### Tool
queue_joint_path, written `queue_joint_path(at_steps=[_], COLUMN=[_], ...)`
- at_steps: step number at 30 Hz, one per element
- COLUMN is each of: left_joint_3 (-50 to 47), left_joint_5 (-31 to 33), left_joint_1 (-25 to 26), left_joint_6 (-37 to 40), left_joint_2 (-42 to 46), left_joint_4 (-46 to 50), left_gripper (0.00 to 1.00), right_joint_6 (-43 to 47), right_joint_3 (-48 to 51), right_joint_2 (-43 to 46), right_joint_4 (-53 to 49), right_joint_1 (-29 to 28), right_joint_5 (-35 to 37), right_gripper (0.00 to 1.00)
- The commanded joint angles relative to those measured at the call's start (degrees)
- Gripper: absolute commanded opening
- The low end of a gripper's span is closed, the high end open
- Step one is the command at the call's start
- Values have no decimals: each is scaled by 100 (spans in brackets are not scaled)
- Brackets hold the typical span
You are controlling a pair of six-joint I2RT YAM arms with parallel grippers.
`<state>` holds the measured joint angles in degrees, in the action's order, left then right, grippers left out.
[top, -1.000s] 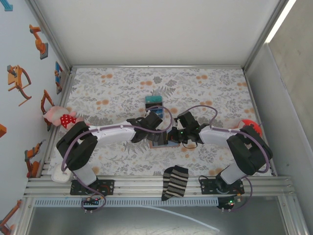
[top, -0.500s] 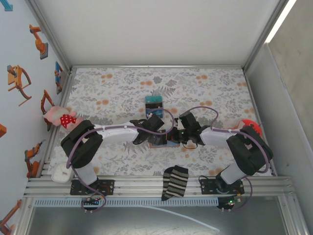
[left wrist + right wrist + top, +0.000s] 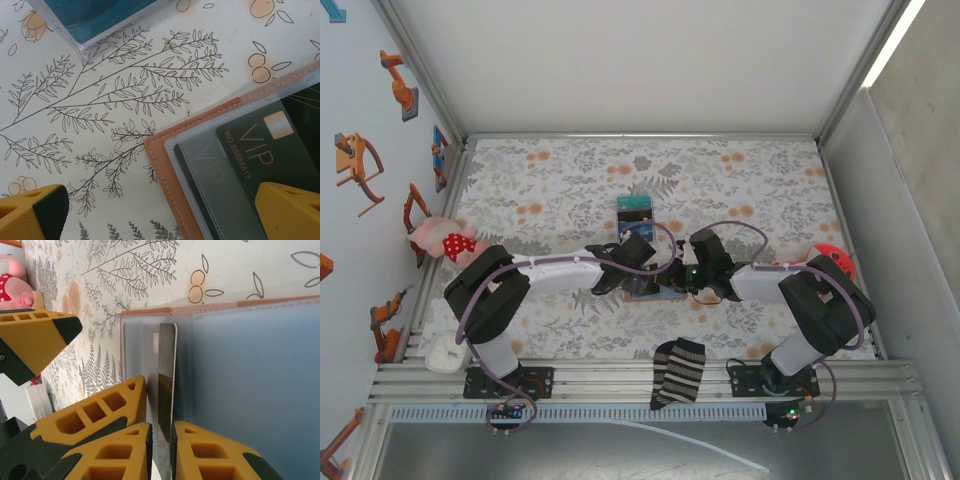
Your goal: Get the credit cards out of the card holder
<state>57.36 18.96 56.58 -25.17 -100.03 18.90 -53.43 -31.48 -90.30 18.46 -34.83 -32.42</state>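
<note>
The tan-brown card holder [image 3: 170, 175] lies open on the flowered cloth, with its clear sleeves up. A dark credit card [image 3: 260, 150] marked VIP sticks out of a sleeve, and another card [image 3: 210, 170] sits under the plastic. My left gripper [image 3: 160, 210] is wide open and straddles the holder's corner, one of its fingers [image 3: 290, 210] over the dark card. My right gripper [image 3: 161, 427] has a card [image 3: 167, 365] edge-on between its pads, with a thin gap on the left side. Both grippers meet over the holder [image 3: 642, 292] at mid table.
A blue-teal box [image 3: 635, 210] in a clear case stands just behind the holder. A striped sock [image 3: 678, 372] lies at the near edge. A pink plush [image 3: 440, 240] sits at the left, a white object [image 3: 445, 352] at the near left and a red object [image 3: 830, 255] at the right.
My right gripper has slid a little left over the holder and its pads have parted slightly around the card. The left arm shifted slightly right, its gripper still wide open.
</note>
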Motion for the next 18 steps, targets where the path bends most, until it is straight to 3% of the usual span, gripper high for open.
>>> queue_joint_path(at_steps=[1,3,7,11,18], left_joint_3=[-51,-43,-45,-60,-76], left_joint_5=[-213,-216,-176,-72,151], left_joint_1=[22,18,20,11,-41], left_joint_6=[-81,-88,-102,-100,-65], left_joint_2=[-66,-39,14,30,105], left_joint_4=[158,150,195,255,370], left_gripper=[97,97,97,97,97], right_joint_6=[-114,-118,-90,136,593], right_joint_3=[12,2,11,-16,-142], right_joint_2=[-174,-248,-213,68,702], right_joint_4=[556,587,523,-25,-1187], right_joint_1=[-6,-6,-6,-6,-6], right_joint_5=[-259,-256,-150,176,727], right_gripper=[17,16,6,0,0])
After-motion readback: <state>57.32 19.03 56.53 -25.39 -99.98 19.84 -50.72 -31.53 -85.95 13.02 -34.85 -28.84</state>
